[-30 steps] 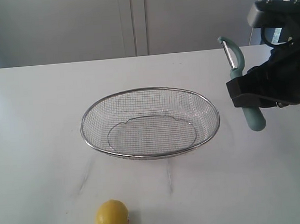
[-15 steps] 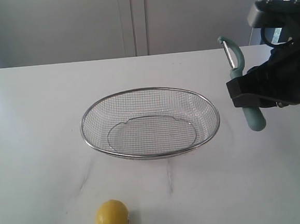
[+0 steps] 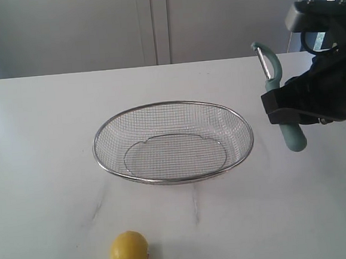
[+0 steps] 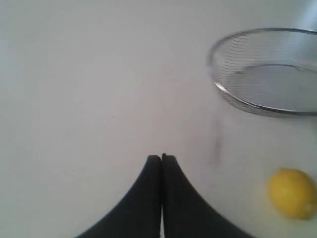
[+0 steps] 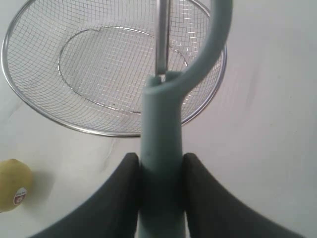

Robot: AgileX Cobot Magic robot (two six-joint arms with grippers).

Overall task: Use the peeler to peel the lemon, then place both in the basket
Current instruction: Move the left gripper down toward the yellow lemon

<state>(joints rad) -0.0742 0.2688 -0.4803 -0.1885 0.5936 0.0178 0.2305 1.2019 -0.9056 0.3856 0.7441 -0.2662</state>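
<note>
I see no movement: right tool (image 5: 161,166) grips peeler (image 3: 272,73) at basket's (image 3: 170,104) 3 o'clock. My left tool (image 4: 161,163) is closed and empty; lemon (image 3: 129,253), at 7 o'clock, awaits peeling.

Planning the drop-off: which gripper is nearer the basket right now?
Right. The right gripper, holding the peeler, hangs just beside the rim of the basket; the left gripper, shut, sits farther off across bare table.

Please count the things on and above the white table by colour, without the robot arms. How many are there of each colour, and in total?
Yellow: 1, the round yellow lemon
Teal: 1, the slim teal peeler with a metal blade
Silver: 1, the oval silver wire-mesh basket
Total: 3
</note>
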